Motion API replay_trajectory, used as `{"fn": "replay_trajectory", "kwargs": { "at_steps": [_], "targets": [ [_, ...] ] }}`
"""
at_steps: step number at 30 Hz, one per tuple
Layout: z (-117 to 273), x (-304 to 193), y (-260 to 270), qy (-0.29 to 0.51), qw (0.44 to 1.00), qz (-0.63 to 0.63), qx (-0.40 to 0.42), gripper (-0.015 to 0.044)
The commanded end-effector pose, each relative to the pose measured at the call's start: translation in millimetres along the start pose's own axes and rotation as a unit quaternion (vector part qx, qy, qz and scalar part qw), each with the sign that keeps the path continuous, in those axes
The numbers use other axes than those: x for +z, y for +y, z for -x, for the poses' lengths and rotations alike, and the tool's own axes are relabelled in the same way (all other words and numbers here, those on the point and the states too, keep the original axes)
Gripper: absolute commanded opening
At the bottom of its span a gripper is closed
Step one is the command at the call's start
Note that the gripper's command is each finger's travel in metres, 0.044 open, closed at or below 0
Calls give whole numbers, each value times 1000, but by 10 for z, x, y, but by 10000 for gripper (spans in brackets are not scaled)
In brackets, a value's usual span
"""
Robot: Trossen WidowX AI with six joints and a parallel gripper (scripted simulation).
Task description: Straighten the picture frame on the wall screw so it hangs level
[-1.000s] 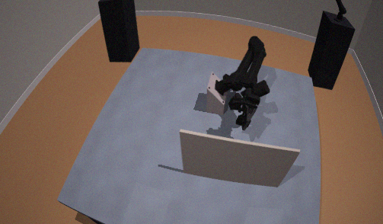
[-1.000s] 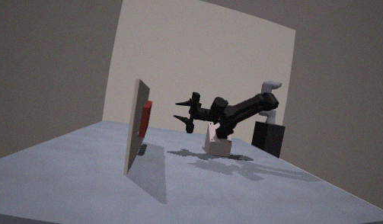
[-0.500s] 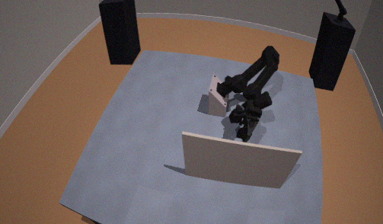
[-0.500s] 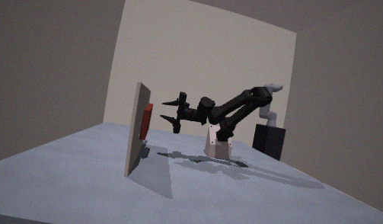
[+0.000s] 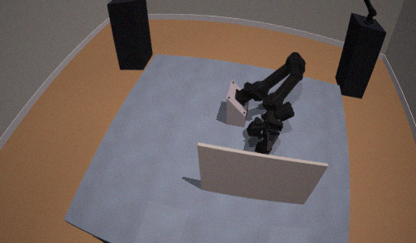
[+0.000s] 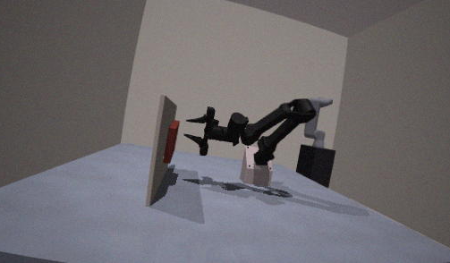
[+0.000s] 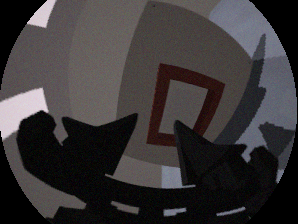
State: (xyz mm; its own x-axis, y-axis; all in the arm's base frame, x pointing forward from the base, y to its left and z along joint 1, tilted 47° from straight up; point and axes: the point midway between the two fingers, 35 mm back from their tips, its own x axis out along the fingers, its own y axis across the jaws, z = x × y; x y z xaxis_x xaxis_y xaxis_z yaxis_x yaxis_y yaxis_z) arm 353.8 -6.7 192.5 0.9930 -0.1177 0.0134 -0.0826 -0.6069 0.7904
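Note:
The red picture frame (image 6: 171, 142) (image 7: 192, 79) hangs on the near face of the upright board (image 5: 260, 178) (image 6: 156, 148) (image 7: 137, 65). In the wrist view its red border surrounds a grey middle, and its long sides are not quite parallel to the board's edge. The size of its tilt is hard to judge. The screw and the notched strip are hidden. My gripper (image 6: 185, 127) (image 7: 156, 119) is open and empty, a short gap out from the frame, fingers one above the other. In the wrist view one fingertip overlaps the frame's border. The top camera sees only the board's back.
The arm's pale wedge-shaped base (image 5: 236, 113) (image 6: 256, 174) stands on the blue-grey table top (image 5: 136, 157) (image 6: 259, 224) behind the gripper. Dark pedestals (image 5: 130, 37) (image 5: 361, 55) stand beyond the table. Shadows of the arm and board lie on the table.

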Motion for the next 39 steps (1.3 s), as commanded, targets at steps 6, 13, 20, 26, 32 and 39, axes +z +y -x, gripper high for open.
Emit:
{"fn": "replay_trajectory", "kwargs": {
  "at_steps": [6, 13, 20, 26, 32, 39],
  "targets": [
    [-33, 1, -18, 1, 1000, -1, -4, 260],
    [-139, -5, -13, 1, 1000, -1, -3, 260],
    [-252, -6, -12, 1, 1000, -1, -3, 260],
    [-349, -4, -15, 1, 1000, -1, -3, 260],
    [-406, 0, -18, 1, 1000, -1, -3, 260],
    [-406, 0, -18, 1, 1000, -1, -3, 260]
  ]
}}
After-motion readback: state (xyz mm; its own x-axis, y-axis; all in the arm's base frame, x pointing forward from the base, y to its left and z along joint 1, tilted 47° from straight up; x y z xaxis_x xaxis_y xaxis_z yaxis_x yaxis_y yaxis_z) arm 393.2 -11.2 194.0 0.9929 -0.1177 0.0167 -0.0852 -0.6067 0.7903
